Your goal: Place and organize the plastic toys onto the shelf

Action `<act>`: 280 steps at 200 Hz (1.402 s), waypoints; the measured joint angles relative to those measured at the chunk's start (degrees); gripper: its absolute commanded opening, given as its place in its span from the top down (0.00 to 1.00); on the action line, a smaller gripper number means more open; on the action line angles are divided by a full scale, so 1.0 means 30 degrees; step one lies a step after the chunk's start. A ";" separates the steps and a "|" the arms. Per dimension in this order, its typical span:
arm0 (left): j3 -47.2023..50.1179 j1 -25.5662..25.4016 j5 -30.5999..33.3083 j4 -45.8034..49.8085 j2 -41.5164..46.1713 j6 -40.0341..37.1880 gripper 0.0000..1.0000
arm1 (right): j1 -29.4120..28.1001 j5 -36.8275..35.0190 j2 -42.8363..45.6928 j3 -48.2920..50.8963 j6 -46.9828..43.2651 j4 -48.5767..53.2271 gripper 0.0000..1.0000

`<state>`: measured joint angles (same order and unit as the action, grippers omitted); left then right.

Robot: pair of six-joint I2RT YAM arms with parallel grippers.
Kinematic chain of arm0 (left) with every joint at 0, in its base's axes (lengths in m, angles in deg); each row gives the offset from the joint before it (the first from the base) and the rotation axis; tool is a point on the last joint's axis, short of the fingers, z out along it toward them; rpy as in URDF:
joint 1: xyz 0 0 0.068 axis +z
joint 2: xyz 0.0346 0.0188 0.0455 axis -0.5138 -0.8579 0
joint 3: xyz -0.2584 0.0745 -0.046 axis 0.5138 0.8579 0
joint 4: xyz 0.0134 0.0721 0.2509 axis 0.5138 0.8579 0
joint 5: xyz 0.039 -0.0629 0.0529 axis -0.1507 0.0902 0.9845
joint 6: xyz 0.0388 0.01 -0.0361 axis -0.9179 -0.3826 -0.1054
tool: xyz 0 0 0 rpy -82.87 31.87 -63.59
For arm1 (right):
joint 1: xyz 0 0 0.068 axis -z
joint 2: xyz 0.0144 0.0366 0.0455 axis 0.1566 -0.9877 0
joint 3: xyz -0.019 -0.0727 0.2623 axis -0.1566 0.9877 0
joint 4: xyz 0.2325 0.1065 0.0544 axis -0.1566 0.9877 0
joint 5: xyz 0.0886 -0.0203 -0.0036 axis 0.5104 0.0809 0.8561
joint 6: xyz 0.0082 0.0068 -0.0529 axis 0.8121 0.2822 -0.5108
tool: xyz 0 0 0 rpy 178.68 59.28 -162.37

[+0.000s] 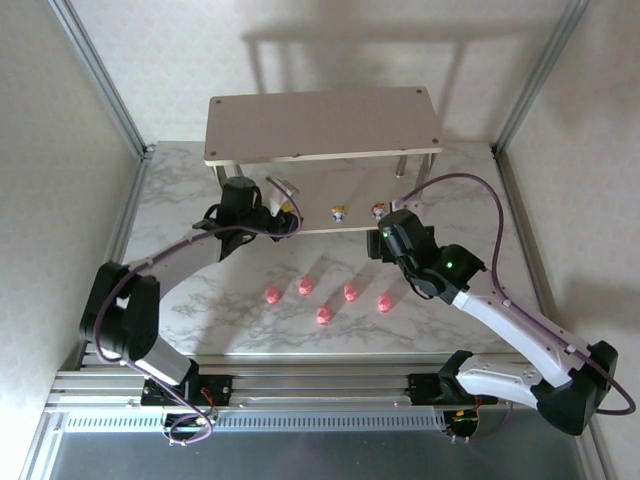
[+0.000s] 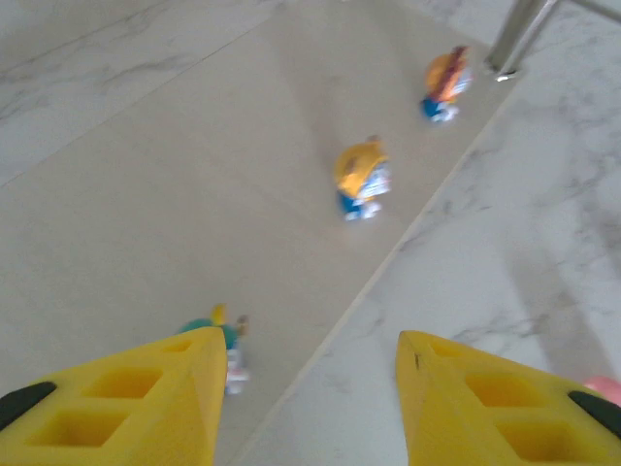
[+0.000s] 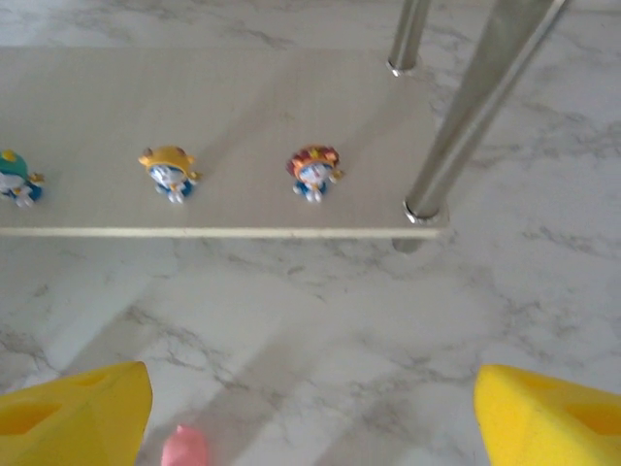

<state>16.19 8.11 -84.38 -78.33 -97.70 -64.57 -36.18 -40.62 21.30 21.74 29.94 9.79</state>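
Plastic toys part-sorted: three multicoloured figurines (image 3: 169, 171) line the front edge of the shelf's (image 1: 320, 125) lower board (image 3: 243, 97), while five pink pigs (image 1: 323, 316) wait on the counter (image 1: 460, 190) before it. Left jaws, half open and empty, hover by the teal figurine (image 3: 17, 178); right jaws gape wide, empty.

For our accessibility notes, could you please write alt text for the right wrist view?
Three small figurines, teal, yellow and red, stand in a row on the shelf's beige lower board. Below, open yellow fingers frame the marble table and a pink toy.
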 measured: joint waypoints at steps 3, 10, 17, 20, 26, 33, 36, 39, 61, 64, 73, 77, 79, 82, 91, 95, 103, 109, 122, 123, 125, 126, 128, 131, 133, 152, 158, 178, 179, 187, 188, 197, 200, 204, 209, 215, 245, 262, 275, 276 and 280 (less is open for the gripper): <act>0.0080 -0.0240 0.0182 -0.0007 0.0219 0.0131 0.52 | 0.0000 0.0007 0.0073 0.0095 0.0138 0.0182 0.15; 0.0248 -0.0838 0.0532 0.0029 0.0750 0.0474 0.52 | 0.0000 0.0058 0.0277 0.0379 0.0452 0.0605 0.15; 0.0415 -0.1566 0.0947 0.0066 0.1362 0.0896 0.52 | 0.0007 0.0153 0.0444 0.0648 0.0765 0.0991 0.16; 0.0495 -0.1880 0.1078 0.0080 0.1654 0.1071 0.52 | 0.0015 0.0211 0.0517 0.0772 0.0889 0.1195 0.17; 0.0648 -0.2477 0.1515 0.0095 0.2193 0.1494 0.52 | 0.0022 0.0379 0.0641 0.1005 0.1158 0.1523 0.18; 0.0874 -0.3191 0.1989 0.0058 0.2936 0.2113 0.52 | 0.0022 0.0685 0.0787 0.1282 0.1479 0.1836 0.19; 0.1020 -0.3490 0.2229 0.0029 0.3308 0.2492 0.52 | 0.0022 0.0809 0.0823 0.1406 0.1603 0.1923 0.19; 0.1151 -0.3730 0.2441 0.0007 0.3614 0.2725 0.52 | 0.0022 0.0947 0.0874 0.1523 0.1756 0.2018 0.19; 0.2470 -0.4459 0.4342 -0.0153 0.6455 0.5370 0.48 | 0.0022 0.2033 0.0911 0.2565 0.2667 0.2594 0.24; 0.2630 -0.4459 0.4692 -0.0175 0.6761 0.5697 0.48 | 0.0022 0.2186 0.0903 0.2732 0.2820 0.2608 0.25; 0.3031 -0.4437 0.5807 -0.0117 0.7745 0.6630 0.47 | 0.0022 0.2674 0.0852 0.3322 0.3155 0.2601 0.27; 0.3147 -0.4408 0.6375 0.0015 0.8145 0.7031 0.46 | 0.0022 0.2914 0.0772 0.3621 0.3315 0.2601 0.29; 0.3169 -0.4401 0.6535 0.0029 0.8262 0.7147 0.46 | 0.0022 0.3053 0.0736 0.3767 0.3439 0.2601 0.30; 0.3191 -0.4386 0.6972 0.0182 0.8546 0.7402 0.46 | 0.0022 0.3228 0.0648 0.3985 0.3475 0.2586 0.31; 0.3169 -0.4371 0.7941 0.0503 0.9027 0.8000 0.45 | 0.0022 0.3701 0.0379 0.4597 0.3891 0.2470 0.34; 0.3133 -0.4371 0.8320 0.0663 0.9173 0.8167 0.45 | 0.0022 0.3920 0.0204 0.4896 0.3985 0.2397 0.36; 0.3009 -0.4371 0.9071 0.1122 0.9369 0.8590 0.45 | 0.0022 0.4328 -0.0102 0.5406 0.4320 0.2200 0.38; 0.2856 -0.4364 0.9537 0.1457 0.9413 0.8837 0.45 | 0.0022 0.4612 -0.0299 0.5748 0.4459 0.2011 0.40; 0.2455 -0.4364 1.0360 0.2273 0.9377 0.9304 0.46 | 0.0022 0.5195 -0.0699 0.6419 0.4816 0.1464 0.44; 0.2433 -0.4364 1.0397 0.2317 0.9369 0.9333 0.46 | 0.0022 0.5217 -0.0721 0.6455 0.4845 0.1428 0.44; 0.2368 -0.4364 1.0491 0.2419 0.9362 0.9398 0.46 | 0.0022 0.5304 -0.0780 0.6535 0.4962 0.1326 0.44; 0.2331 -0.4364 1.0557 0.2514 0.9355 0.9428 0.46 | 0.0022 0.5333 -0.0801 0.6557 0.4976 0.1297 0.44; 0.2280 -0.4364 1.0615 0.2572 0.9340 0.9471 0.46 | 0.0022 0.5428 -0.0882 0.6637 0.4947 0.1195 0.44; 0.2171 -0.4364 1.0775 0.2769 0.9318 0.9559 0.45 | 0.0022 0.5552 -0.0969 0.6717 0.5027 0.1078 0.45; 0.2127 -0.4364 1.0819 0.2856 0.9304 0.9595 0.45 | 0.0022 0.5639 -0.1035 0.6783 0.5085 0.0976 0.45; 0.1515 -0.4364 1.1242 0.3650 0.9063 0.9996 0.45 | 0.0022 0.6244 -0.1763 0.7038 0.5304 0.0007 0.45; 0.1341 -0.4364 1.1307 0.3818 0.8961 1.0040 0.45 | 0.0022 0.6397 -0.2018 0.7045 0.5311 -0.0270 0.45; 0.0954 -0.4364 1.1300 0.4095 0.8735 1.0236 0.45 | 0.0022 0.6688 -0.2754 0.7053 0.5311 -0.1129 0.45; 0.0954 -0.4364 1.1300 0.4095 0.8735 1.0236 0.45 | 0.0022 0.6703 -0.2776 0.7053 0.5311 -0.1158 0.45; 0.0925 -0.4364 1.1293 0.4175 0.8728 1.0309 0.45 | 0.0022 0.6717 -0.2973 0.7060 0.5311 -0.1406 0.45; 0.0918 -0.4364 1.1300 0.4182 0.8728 1.0309 0.45 | 0.0022 0.6717 -0.3002 0.7060 0.5311 -0.1450 0.45; 0.0918 -0.4364 1.1300 0.4233 0.8728 1.0367 0.45 | 0.0029 0.6710 -0.3191 0.7060 0.5311 -0.1654 0.46; 0.0918 -0.4364 1.1300 0.4240 0.8728 1.0375 0.45 | 0.0036 0.6717 -0.3249 0.7060 0.5311 -0.1719 0.46; 0.0918 -0.4364 1.1300 0.4240 0.8728 1.0382 0.45 | 0.0051 0.6717 -0.3351 0.7060 0.5311 -0.1807 0.46; 0.0918 -0.4364 1.1300 0.4240 0.8735 1.0382 0.45 | 0.0080 0.6710 -0.3475 0.7060 0.5304 -0.1931 0.47; 0.0918 -0.4364 1.1300 0.4240 0.8743 1.0382 0.45 | 0.0138 0.6717 -0.3614 0.7067 0.5297 -0.2033 0.47; 0.0918 -0.4364 1.1395 0.4328 0.8932 1.0375 0.44 | 0.0517 0.6696 -0.4218 0.7067 0.5304 -0.2368 0.49; 0.0918 -0.4364 1.1475 0.4379 0.9071 1.0375 0.44 | 0.0605 0.6688 -0.4371 0.7074 0.5289 -0.2499 0.52; 0.0918 -0.4364 1.1577 0.4371 0.9122 1.0375 0.44 | 0.0612 0.6732 -0.4524 0.7074 0.5289 -0.2616 0.54; 0.0918 -0.4364 1.1591 0.4379 0.9122 1.0375 0.44 | 0.0634 0.6732 -0.4554 0.7074 0.5282 -0.2630 0.55; 0.0918 -0.4364 1.1606 0.4379 0.9122 1.0375 0.44 | 0.0685 0.6790 -0.4605 0.7074 0.5297 -0.2667 0.55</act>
<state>18.95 -4.99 -49.56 -65.19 -70.33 -33.45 -34.12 -20.25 7.49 42.96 45.83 1.79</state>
